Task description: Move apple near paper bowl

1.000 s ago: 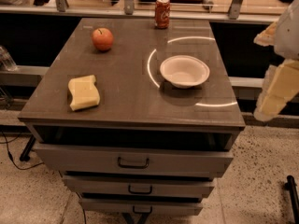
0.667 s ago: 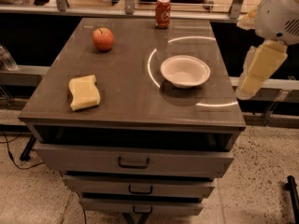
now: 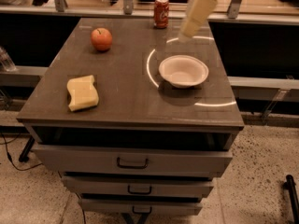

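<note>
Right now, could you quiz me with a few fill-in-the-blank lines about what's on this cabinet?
The apple lies apart from the paper bowl, which is ___.
Nearest the drawers lies a yellow ___.
The claw hangs beside the red soda ___, behind the bowl.
Missing: empty; sponge; can.

The gripper [image 3: 188, 30] hangs over the far right of the bench [image 3: 126, 101], just right of the can [image 3: 161, 12]. It shows only as a pale wedge, and the arm above it is cut off by the top edge. The can's lettering is too small to read. The gap under the bench top is too dark to see into. The base is cut off by the bottom edge. A dark bar [image 3: 292, 197] on the floor runs out at the right edge.
</note>
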Available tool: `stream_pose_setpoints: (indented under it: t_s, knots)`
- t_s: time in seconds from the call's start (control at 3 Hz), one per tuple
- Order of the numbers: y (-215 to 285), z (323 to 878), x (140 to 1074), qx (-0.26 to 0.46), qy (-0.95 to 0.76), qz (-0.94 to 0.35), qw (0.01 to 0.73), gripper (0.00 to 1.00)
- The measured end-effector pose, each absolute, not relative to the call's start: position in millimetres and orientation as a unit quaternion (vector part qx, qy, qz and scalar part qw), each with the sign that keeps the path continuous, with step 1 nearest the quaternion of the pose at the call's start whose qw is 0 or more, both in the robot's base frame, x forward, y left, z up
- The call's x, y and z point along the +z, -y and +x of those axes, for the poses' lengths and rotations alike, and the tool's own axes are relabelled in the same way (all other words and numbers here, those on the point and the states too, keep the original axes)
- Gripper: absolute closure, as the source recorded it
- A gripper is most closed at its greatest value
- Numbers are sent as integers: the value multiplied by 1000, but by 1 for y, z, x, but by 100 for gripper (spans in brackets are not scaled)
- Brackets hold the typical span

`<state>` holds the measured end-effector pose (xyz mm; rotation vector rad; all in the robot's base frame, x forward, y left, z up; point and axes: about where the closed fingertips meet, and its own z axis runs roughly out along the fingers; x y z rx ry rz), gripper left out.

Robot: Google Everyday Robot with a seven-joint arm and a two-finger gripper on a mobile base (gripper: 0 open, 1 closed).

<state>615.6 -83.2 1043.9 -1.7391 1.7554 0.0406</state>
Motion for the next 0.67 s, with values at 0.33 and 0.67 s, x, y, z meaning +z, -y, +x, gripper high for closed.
stream_pose_setpoints:
  t_s: [0.33, 0.67]
  knots:
    - [30, 644, 1068, 21, -639, -680, 359, 0]
    - [28, 649, 1067, 25, -641, -675, 365, 0]
